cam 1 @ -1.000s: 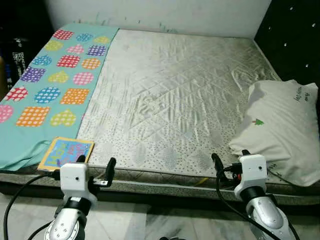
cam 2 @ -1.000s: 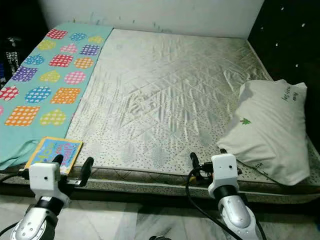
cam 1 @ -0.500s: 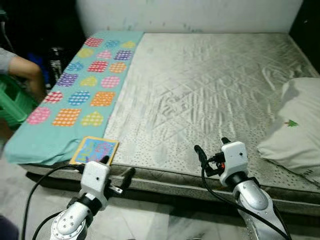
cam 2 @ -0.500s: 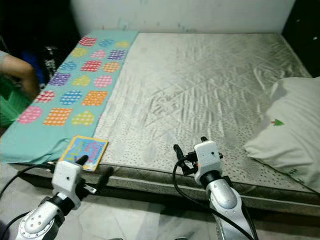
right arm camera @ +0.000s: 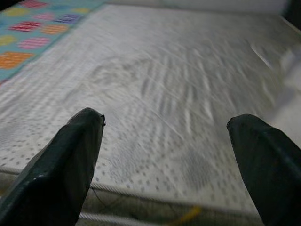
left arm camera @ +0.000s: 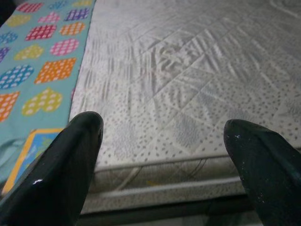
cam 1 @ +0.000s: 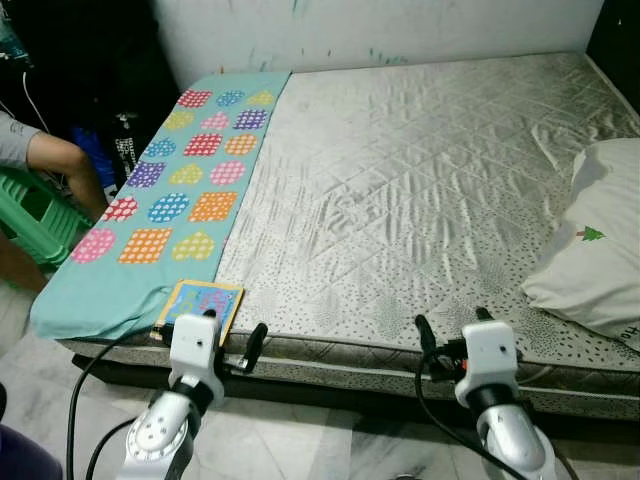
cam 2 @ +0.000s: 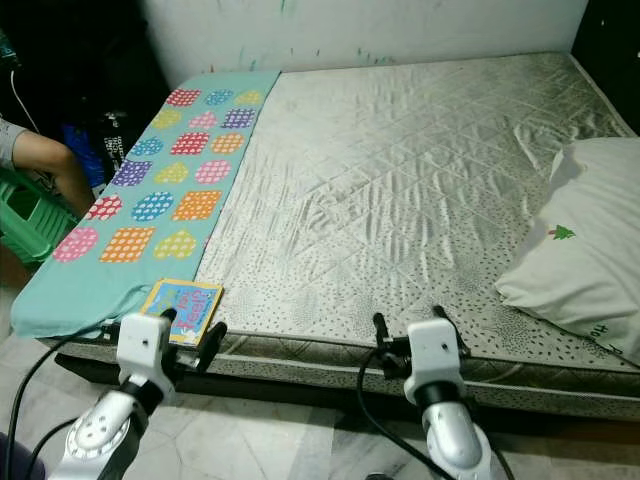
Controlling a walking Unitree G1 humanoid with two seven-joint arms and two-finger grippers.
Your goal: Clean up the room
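A small colourful book [cam 1: 199, 306] lies flat at the near left corner of the bed, partly on the end of a teal blanket [cam 1: 170, 205] patterned with bright dotted hearts and squares, and partly on the bare mattress [cam 1: 420, 190]. The blanket runs as a long strip down the left side of the bed, from the wall to the near edge. The rest of the mattress is a pale quilted surface, creased in the middle. A white pillow [cam 1: 596, 245] with a tiny green tree mark sits at the right side. The left end effector [cam 1: 236, 339] hovers just in front of the bed edge, right beside the book's corner, its two black fingers [left arm camera: 56, 176] spread apart with nothing between them. The right end effector [cam 1: 448, 334] is held at about the same height before the bed edge, further right and well apart from the pillow, its fingers [right arm camera: 59, 172] also wide apart and empty. Past the bed's left side, a person's leg [cam 1: 55, 160] in grey shorts reaches down by a green plastic stool [cam 1: 30, 215]. A light wall [cam 1: 400, 25] closes off the far end of the bed, and the floor in front is pale marbled tile [cam 1: 300, 450].
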